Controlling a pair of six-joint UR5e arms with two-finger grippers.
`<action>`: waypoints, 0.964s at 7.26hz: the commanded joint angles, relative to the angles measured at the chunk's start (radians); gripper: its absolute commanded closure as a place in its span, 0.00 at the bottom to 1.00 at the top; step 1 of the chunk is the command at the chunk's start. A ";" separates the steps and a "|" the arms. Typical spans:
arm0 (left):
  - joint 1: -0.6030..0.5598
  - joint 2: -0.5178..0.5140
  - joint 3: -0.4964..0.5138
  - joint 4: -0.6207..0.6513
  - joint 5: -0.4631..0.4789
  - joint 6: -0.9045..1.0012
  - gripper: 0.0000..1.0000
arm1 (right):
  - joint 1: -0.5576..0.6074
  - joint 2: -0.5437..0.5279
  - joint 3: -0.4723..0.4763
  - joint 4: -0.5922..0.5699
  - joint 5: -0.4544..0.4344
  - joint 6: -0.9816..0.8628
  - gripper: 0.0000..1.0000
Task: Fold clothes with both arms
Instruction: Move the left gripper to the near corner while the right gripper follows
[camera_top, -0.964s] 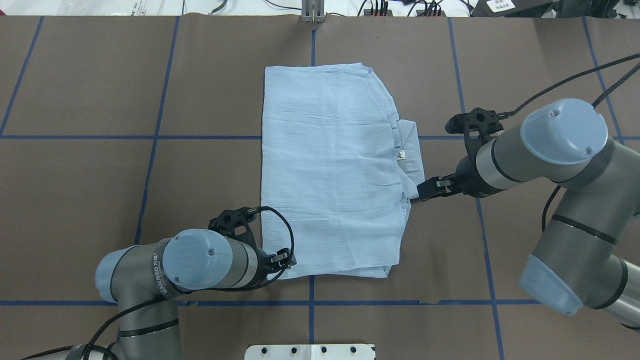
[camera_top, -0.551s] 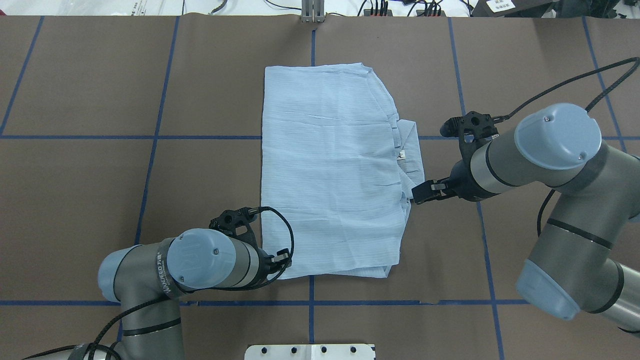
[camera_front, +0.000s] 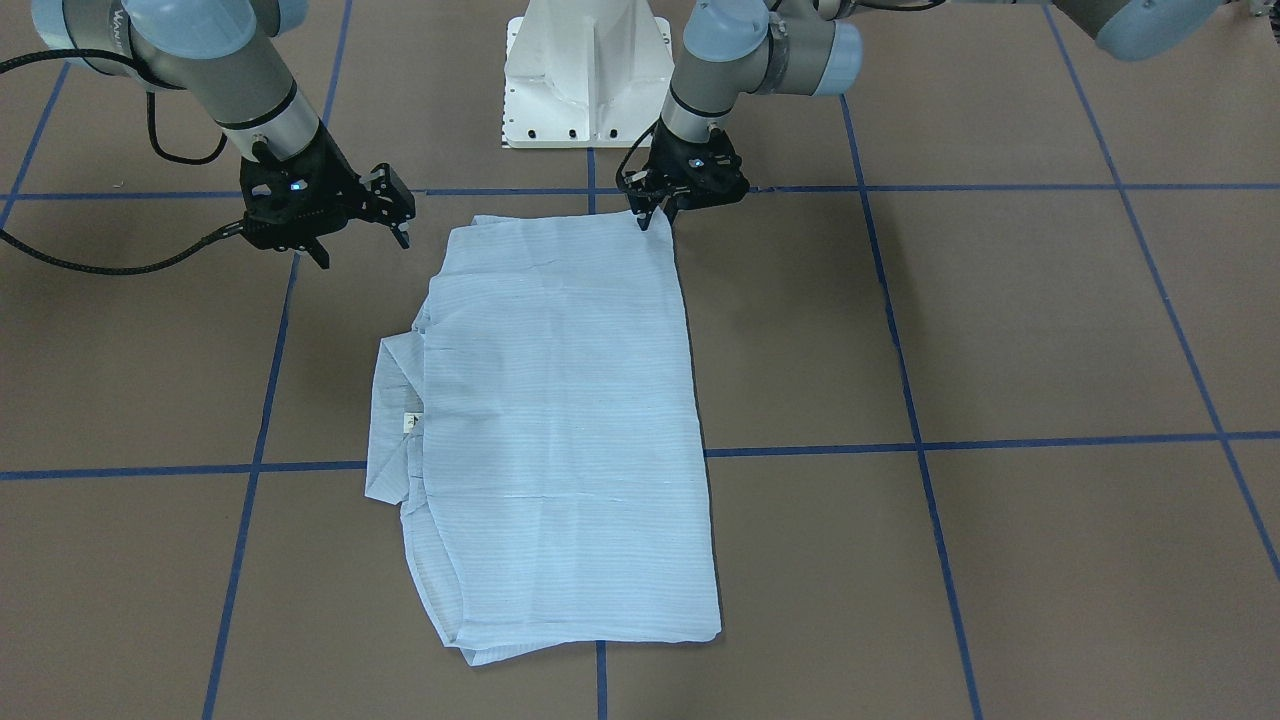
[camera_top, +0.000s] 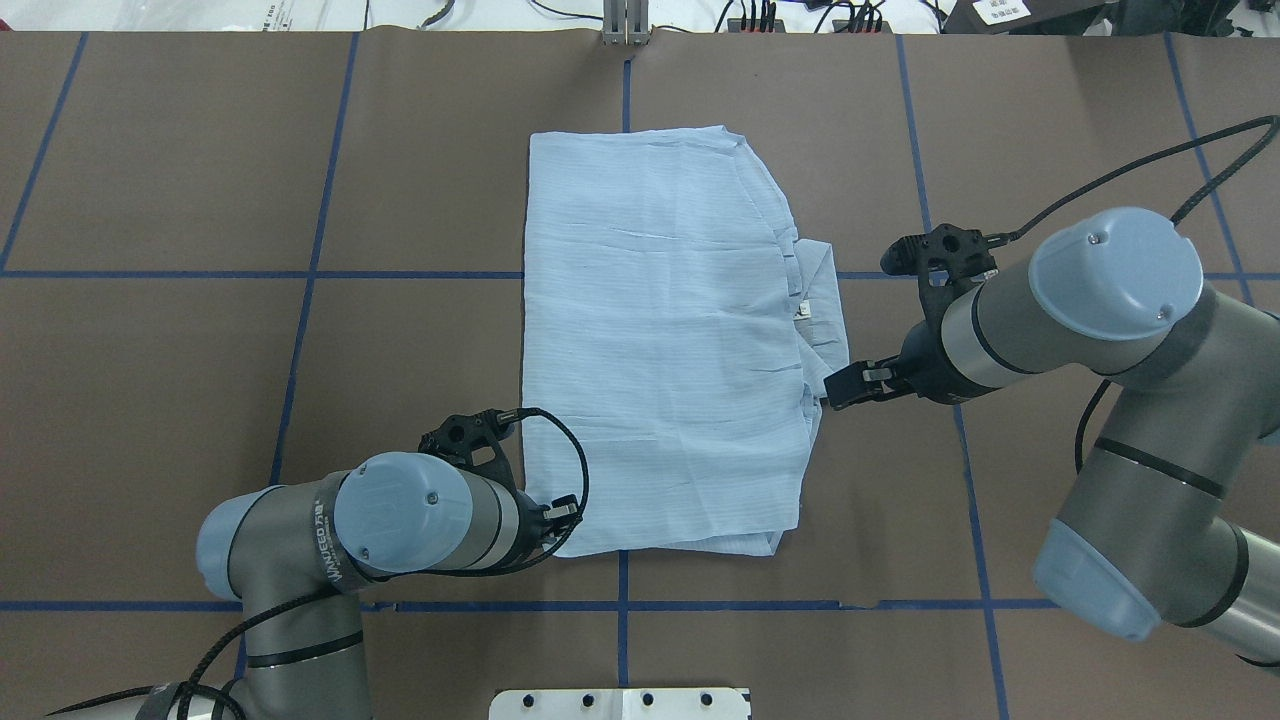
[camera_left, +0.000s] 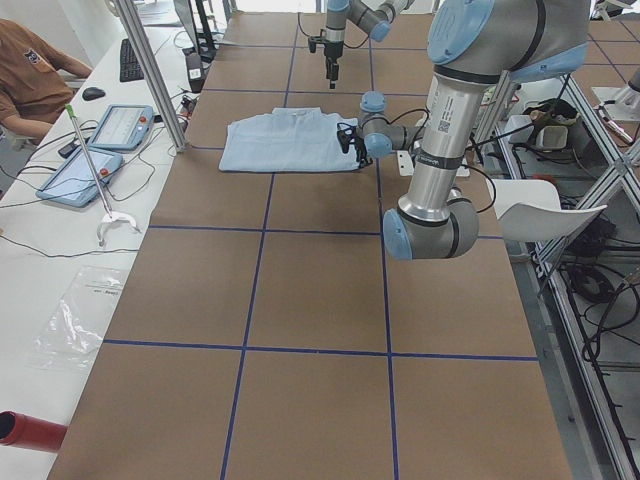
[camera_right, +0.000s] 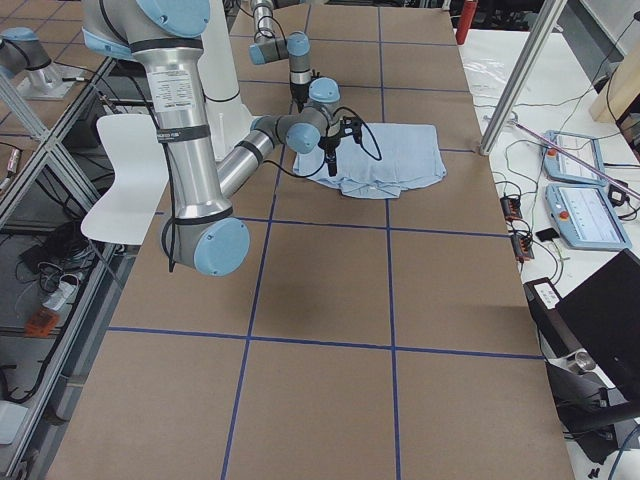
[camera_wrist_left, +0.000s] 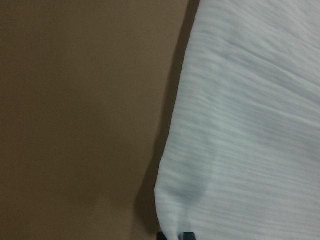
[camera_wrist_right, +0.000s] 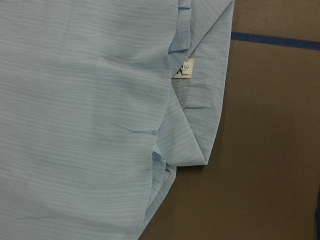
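The pale-blue shirt (camera_top: 660, 340) lies folded into a tall rectangle in the middle of the table, also seen from the front (camera_front: 560, 430). Its collar and white neck label (camera_wrist_right: 185, 67) stick out on the robot's right side. My left gripper (camera_top: 568, 515) sits at the shirt's near-left corner (camera_front: 652, 218). In the left wrist view the cloth corner (camera_wrist_left: 250, 125) runs down between close-set fingertips, and it is still closing on the shirt. My right gripper (camera_top: 835, 388) is open (camera_front: 362, 248), held just off the shirt's right edge below the collar, not touching it.
The white pedestal base (camera_front: 585, 70) stands at the near table edge. Blue tape lines (camera_top: 310, 275) cross the brown table. An operator (camera_left: 30, 70), tablets (camera_left: 95, 150) and a metal post (camera_left: 150, 70) stand along the far side.
My right gripper has crept slightly left, closer to the shirt's right edge. My left gripper has shifted slightly left at the near corner. The shirt lies as before.
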 joint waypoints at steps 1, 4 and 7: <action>-0.011 -0.002 -0.003 0.000 0.001 0.000 0.98 | -0.001 0.001 0.000 -0.001 0.003 0.002 0.00; -0.031 -0.005 -0.029 0.001 -0.015 0.002 1.00 | -0.100 0.010 0.002 0.001 -0.072 0.258 0.00; -0.040 -0.005 -0.029 0.001 -0.024 0.005 1.00 | -0.309 0.050 -0.008 -0.021 -0.219 0.671 0.00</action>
